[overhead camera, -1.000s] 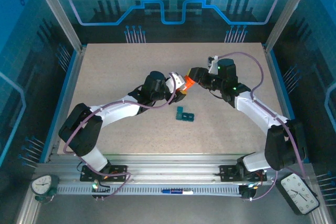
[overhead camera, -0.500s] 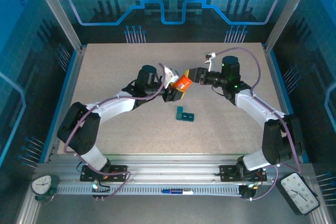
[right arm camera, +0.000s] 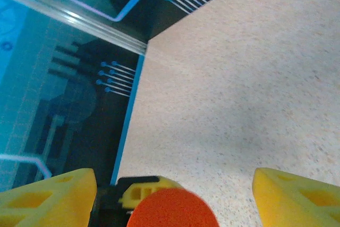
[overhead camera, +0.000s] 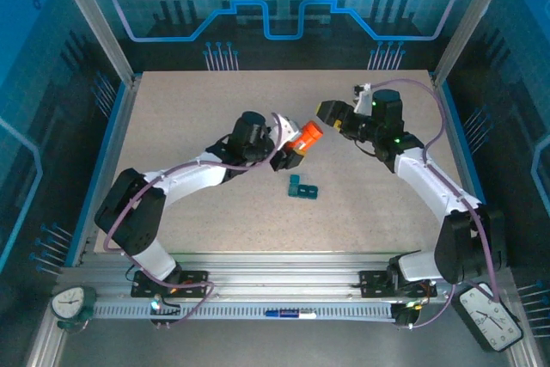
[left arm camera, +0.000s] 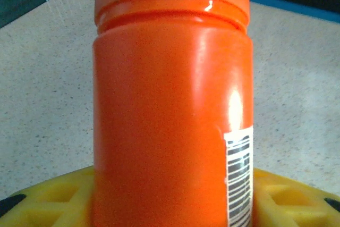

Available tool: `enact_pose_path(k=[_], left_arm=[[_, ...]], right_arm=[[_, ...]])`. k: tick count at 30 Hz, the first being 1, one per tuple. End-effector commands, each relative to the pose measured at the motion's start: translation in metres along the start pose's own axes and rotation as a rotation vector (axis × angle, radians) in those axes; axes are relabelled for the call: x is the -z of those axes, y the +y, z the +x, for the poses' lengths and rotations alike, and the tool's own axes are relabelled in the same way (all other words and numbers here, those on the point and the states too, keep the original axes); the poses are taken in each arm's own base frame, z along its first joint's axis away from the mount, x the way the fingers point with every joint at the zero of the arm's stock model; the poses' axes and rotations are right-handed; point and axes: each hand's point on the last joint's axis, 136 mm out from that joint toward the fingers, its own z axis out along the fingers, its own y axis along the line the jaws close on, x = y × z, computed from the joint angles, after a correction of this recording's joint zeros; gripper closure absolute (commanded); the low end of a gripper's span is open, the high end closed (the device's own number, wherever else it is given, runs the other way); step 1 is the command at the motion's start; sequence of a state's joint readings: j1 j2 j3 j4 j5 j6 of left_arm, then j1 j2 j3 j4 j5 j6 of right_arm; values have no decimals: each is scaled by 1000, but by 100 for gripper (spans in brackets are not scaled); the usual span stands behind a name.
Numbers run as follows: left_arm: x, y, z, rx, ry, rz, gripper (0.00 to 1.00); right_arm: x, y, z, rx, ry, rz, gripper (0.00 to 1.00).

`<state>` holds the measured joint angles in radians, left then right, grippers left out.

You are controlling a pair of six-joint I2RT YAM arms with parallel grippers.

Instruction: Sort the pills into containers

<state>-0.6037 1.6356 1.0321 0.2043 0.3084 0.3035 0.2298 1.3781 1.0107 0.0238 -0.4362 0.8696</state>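
Observation:
My left gripper (overhead camera: pixel 288 154) is shut on an orange bottle (overhead camera: pixel 305 137) and holds it tilted above the table, top toward the right. In the left wrist view the bottle (left arm camera: pixel 170 110) stands between the yellow fingers (left arm camera: pixel 48 203), barcode label facing me. My right gripper (overhead camera: pixel 329 112) is open, a little right of the bottle's top and apart from it. Its wrist view has the round orange bottle top (right arm camera: pixel 172 211) low between the spread jaws of the right gripper (right arm camera: pixel 174 182). The dark-teal containers (overhead camera: pixel 302 186) lie on the table below the bottle. The pills are hidden.
The speckled table (overhead camera: pixel 189 109) is bounded by a blue-edged frame with posts at the corners (overhead camera: pixel 129 79). Both arms reach toward the table's middle. In the right wrist view the table's far left edge (right arm camera: pixel 130 126) runs close behind the bottle.
My right gripper opened, let go of the bottle's top and drew back to the right. The left gripper shifted slightly with the bottle, still shut on it.

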Motion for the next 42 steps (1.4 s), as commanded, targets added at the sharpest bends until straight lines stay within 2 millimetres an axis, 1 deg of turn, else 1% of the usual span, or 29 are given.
enact_pose_path(k=[1,4,9,15,20,24,28,30,33,35,39,42], left_arm=[[0,10,-12,-138,1,-107,100],[-3,10,-13,-145,0,-115,100],[-5,9,-15,-148,-2,-112,100],[-6,9,-17,-149,-3,-112,100],[-7,10,-18,-143,-6,-112,100],[-7,10,-19,-141,-8,-114,100],[-5,11,-19,-135,-9,-120,100],[-5,11,-20,-126,-11,-122,100],[-3,11,-22,-109,-20,-119,100],[0,10,-24,-86,-30,-103,100],[14,6,-30,-8,-70,-17,100],[25,-3,-36,52,-104,100,100]], right_arm=[[3,-9,0,-87,-6,89,21],[-2,-8,8,-73,24,101,19],[-10,-8,19,-76,50,93,19],[-13,-5,29,-71,74,82,24],[-15,-5,38,-68,98,72,31],[-16,-4,43,-64,107,71,38],[-16,-6,45,-56,113,71,53],[-16,-6,46,-50,116,69,58],[-16,-9,44,-23,111,65,61],[-14,-6,36,6,80,19,62],[-7,6,15,112,27,-90,65],[-1,26,2,264,9,-202,65]])
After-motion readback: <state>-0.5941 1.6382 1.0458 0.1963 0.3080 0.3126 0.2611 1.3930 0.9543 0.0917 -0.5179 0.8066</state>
